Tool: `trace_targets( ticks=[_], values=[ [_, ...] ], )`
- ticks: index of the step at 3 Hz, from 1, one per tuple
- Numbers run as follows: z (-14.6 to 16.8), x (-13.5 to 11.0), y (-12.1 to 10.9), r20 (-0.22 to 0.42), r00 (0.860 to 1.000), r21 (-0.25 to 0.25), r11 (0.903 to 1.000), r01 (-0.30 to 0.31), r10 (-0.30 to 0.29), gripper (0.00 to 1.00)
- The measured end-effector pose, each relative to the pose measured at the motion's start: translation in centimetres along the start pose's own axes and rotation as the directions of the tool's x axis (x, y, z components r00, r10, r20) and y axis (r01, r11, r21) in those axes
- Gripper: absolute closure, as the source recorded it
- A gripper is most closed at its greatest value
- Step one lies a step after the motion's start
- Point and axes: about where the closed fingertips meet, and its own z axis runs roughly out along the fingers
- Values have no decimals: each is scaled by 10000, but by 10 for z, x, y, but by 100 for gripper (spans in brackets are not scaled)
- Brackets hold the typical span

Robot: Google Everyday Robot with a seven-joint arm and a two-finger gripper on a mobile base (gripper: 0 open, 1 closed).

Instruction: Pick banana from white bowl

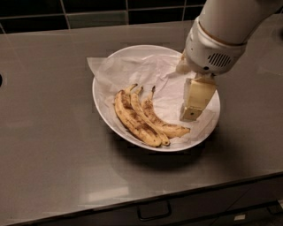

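The white bowl [99, 105] sits mid-counter, lined with crumpled white paper [132, 70]. Three speckled bananas lie in its front left part. The banana [155, 119], short and sharply curved with a dark stem, is the rightmost, and its tip points right. Two longer bananas [132, 120] lie against its left side. My gripper [191, 114] hangs from the white wrist [212, 48] over the bowl's right part. It is just right of the banana, well above the paper, and holds nothing that I can see.
The bowl stands on a dark grey counter [48, 145]. A dark tiled wall [88, 11] runs along the back. The counter's front edge is below, with a drawer handle [154, 211] under it.
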Motion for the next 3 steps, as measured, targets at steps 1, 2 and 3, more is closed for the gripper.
trace_targets(
  ticks=[1, 2, 3],
  values=[
    [7, 6, -9, -23, 9992, 84, 9991, -408, 409, 36],
    [18, 9, -13, -89, 9984, -39, 9984, -562, 561, 35],
    [35, 8, -11, -280, 9982, -404, 9978, -532, 521, 36]
  ],
)
